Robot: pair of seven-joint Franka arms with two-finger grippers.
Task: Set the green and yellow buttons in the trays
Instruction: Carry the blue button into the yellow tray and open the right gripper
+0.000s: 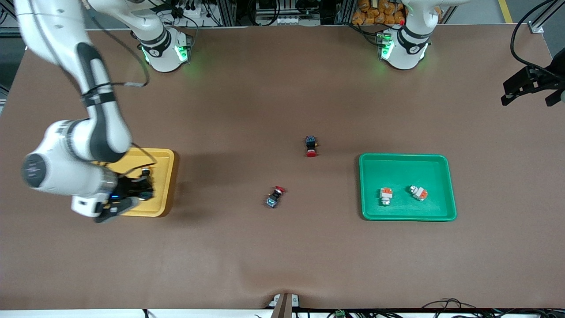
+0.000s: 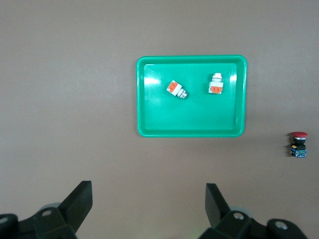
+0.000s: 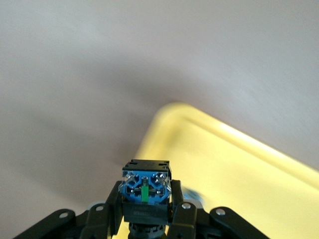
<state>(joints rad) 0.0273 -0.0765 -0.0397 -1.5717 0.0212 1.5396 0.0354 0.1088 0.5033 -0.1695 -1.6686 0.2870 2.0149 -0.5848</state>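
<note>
Your right gripper over yellow tray, jaws clamped on a button, left gripper waiting, jaws wide, over desk near green tray.

Two red-capped switches lying on brown table, well apart.

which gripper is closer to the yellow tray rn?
Right. The right gripper is over the yellow tray, shut on a blue-ended button. The left gripper waits, open, high above the desk near the green tray.
</note>
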